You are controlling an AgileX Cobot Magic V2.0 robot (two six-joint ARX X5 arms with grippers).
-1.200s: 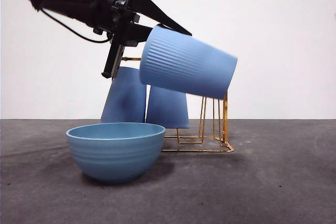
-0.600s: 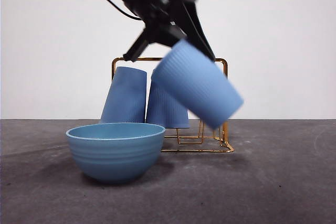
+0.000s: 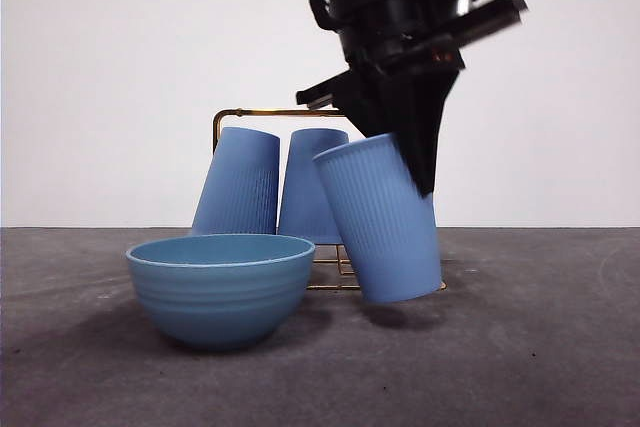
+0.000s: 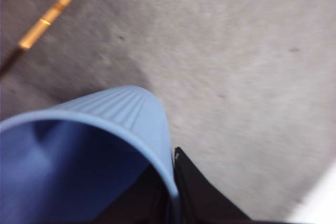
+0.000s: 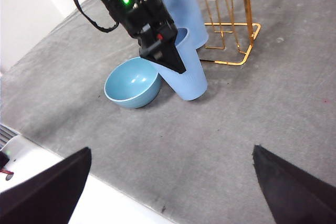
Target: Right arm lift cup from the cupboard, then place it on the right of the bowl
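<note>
The left gripper (image 3: 405, 142) is shut on the rim of a ribbed blue cup (image 3: 380, 222), one jaw inside and one outside, as the left wrist view (image 4: 170, 182) shows on the cup (image 4: 105, 129). The cup hangs mouth up, slightly tilted, low over the table just right of the blue bowl (image 3: 220, 287). Behind stands the gold wire cupboard (image 3: 260, 113). The right wrist view shows this cup (image 5: 191, 77), the bowl (image 5: 131, 83) and the cupboard (image 5: 231, 24) from afar. The right gripper (image 5: 172, 150) is open, empty and well away from them.
Two more blue cups (image 3: 240, 182) (image 3: 305, 182) stand upside down on the cupboard behind the bowl. Grey table runs to the right of the held cup. The table's near edge (image 5: 79, 182) shows in the right wrist view.
The held cup swung from lying sideways high above the bowl to nearly upright, and came down to the right of the bowl. The arm moved right with it.
</note>
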